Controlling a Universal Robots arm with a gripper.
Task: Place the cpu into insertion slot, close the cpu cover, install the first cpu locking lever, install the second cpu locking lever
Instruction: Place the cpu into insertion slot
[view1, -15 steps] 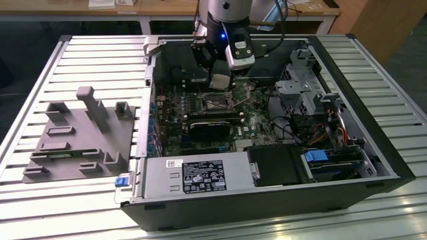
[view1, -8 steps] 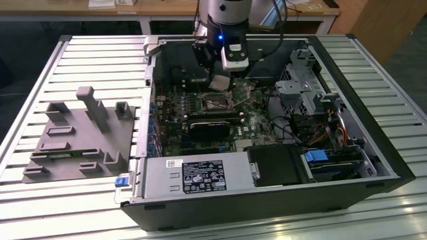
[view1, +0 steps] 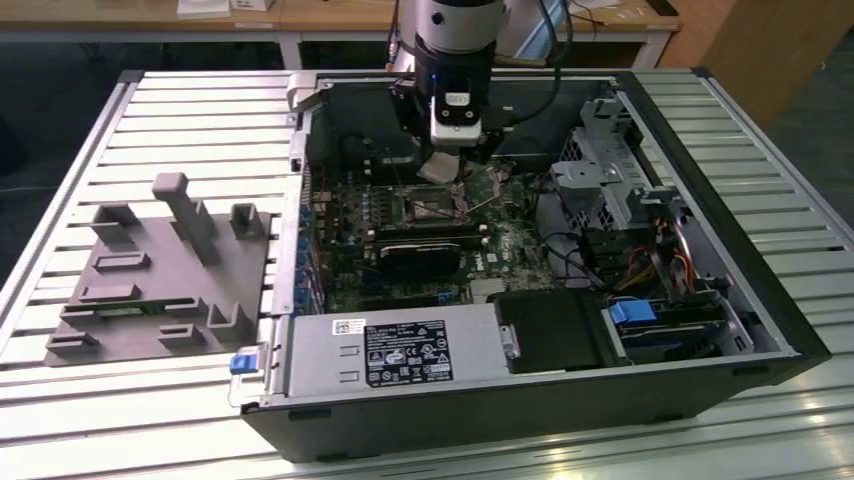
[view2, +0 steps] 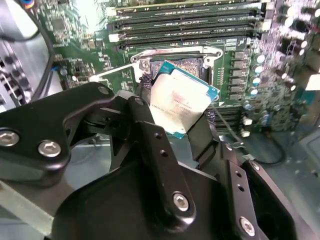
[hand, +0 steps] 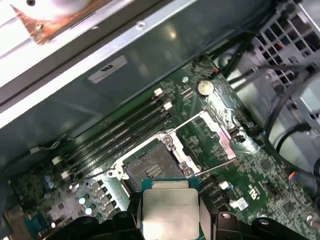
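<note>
Firmly clamped in the gripper (view2: 172, 119), the cpu (view2: 181, 97) hangs tilted above the insertion slot (hand: 150, 167).

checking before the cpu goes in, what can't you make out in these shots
- The insertion slot: in the second wrist view the cpu, held in the hand, covers most of it.
- The cpu's underside: turned away from the camera in all three views.
- The slot's contacts: too small to make out in the first wrist view or the exterior view.
</note>
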